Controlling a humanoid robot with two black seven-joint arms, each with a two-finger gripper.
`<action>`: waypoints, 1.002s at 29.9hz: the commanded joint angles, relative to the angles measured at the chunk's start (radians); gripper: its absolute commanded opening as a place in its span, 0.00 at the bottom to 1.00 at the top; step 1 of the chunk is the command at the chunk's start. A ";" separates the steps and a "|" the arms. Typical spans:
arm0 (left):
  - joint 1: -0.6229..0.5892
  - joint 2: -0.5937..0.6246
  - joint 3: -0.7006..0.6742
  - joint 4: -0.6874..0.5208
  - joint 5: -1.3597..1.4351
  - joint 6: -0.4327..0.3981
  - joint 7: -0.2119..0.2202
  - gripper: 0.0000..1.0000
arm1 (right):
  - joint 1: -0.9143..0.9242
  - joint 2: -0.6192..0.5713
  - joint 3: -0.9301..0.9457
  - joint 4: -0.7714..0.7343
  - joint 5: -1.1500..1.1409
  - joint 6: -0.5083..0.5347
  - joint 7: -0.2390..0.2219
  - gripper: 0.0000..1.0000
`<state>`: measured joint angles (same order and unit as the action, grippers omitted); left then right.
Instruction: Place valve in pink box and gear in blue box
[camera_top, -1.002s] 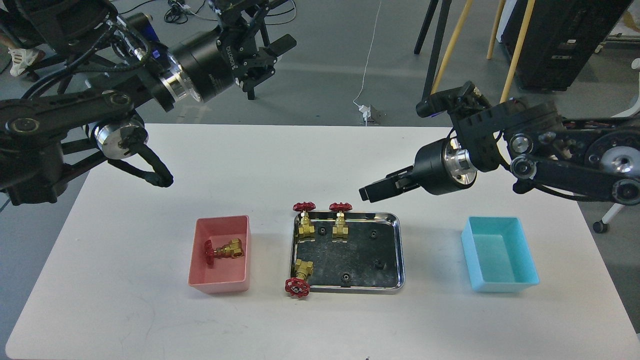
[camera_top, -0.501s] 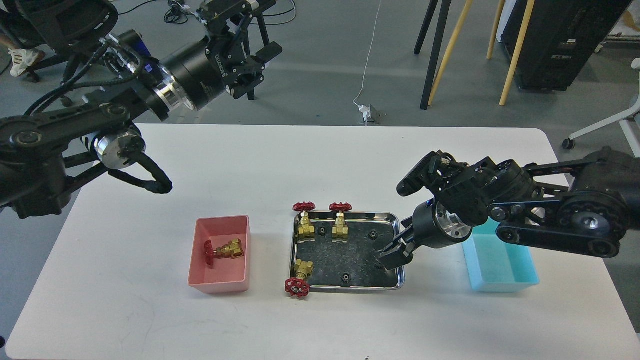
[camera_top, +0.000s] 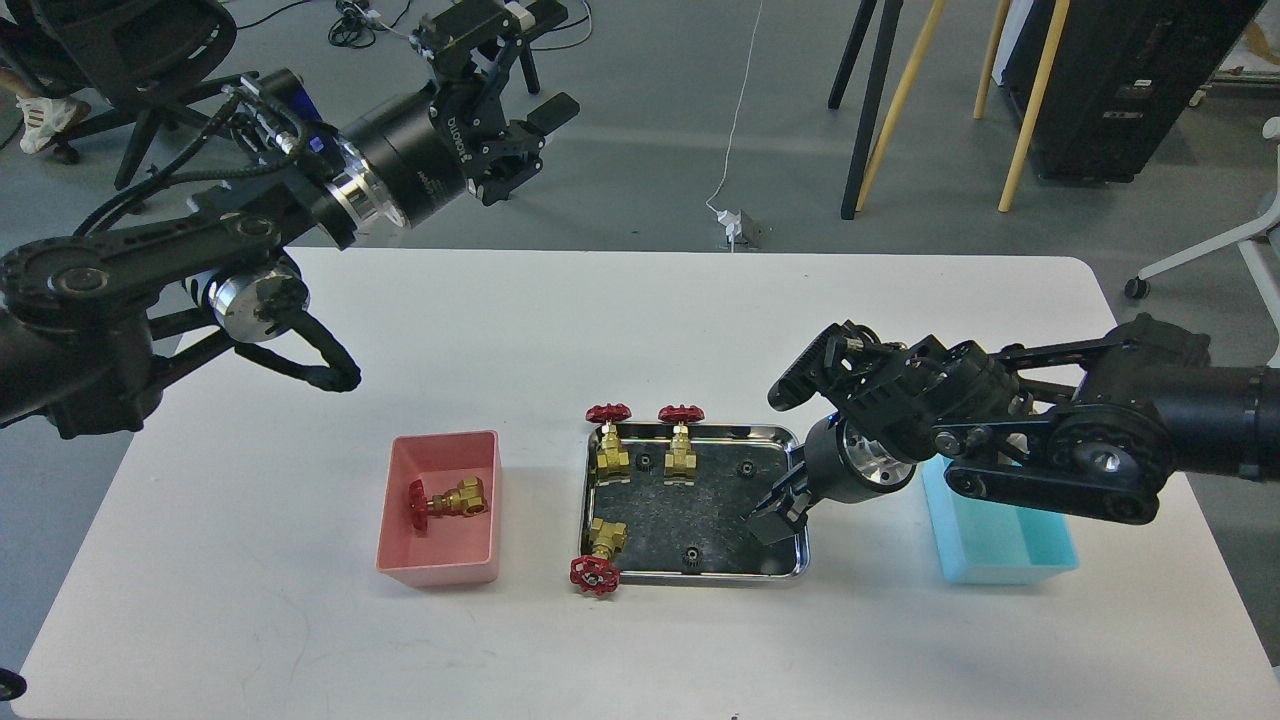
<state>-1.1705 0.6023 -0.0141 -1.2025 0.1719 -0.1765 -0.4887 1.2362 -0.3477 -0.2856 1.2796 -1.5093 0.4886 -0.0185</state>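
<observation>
Two arms frame a white table (camera_top: 640, 320). Left arm is raised high at the far left, well clear of everything; left gripper (camera_top: 520, 125) has its jaws spread and nothing between them. Right arm reaches in low over the blue box (camera_top: 1000, 550), hiding part of it; what shows of it holds nothing. Right gripper (camera_top: 775, 515) points down into the right end of the steel tray (camera_top: 790, 575).

Pink box (camera_top: 440, 565) sits left of the tray with one valve (camera_top: 445, 497) lying on its side inside. Three more valves remain at the tray, handwheels overhanging the rim.

Smallest items: black gears on the tray floor. The gear (camera_top: 689, 554) near the front rim lies left of the fingertips, apart from them. A second one may sit under the tips, hidden. Jaw opening: cannot tell, fingers read as one dark mass.

Handling judgement: gear is rigid, light, thin and flat on slick steel, so likely to skate. Pinch across the toothed rim, tips touching the tray floor.
</observation>
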 joint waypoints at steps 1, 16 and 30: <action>0.009 0.001 0.000 0.000 0.000 0.000 0.000 0.88 | -0.018 0.036 0.000 -0.049 0.000 0.000 0.000 0.90; 0.011 0.002 0.000 0.000 0.000 0.000 0.000 0.88 | -0.057 0.133 -0.001 -0.154 -0.002 0.000 -0.003 0.58; 0.011 0.001 0.000 0.000 0.000 0.000 0.000 0.88 | -0.077 0.133 -0.003 -0.167 -0.003 0.000 -0.004 0.58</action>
<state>-1.1597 0.6032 -0.0137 -1.2026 0.1719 -0.1764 -0.4887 1.1630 -0.2141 -0.2879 1.1174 -1.5124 0.4887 -0.0228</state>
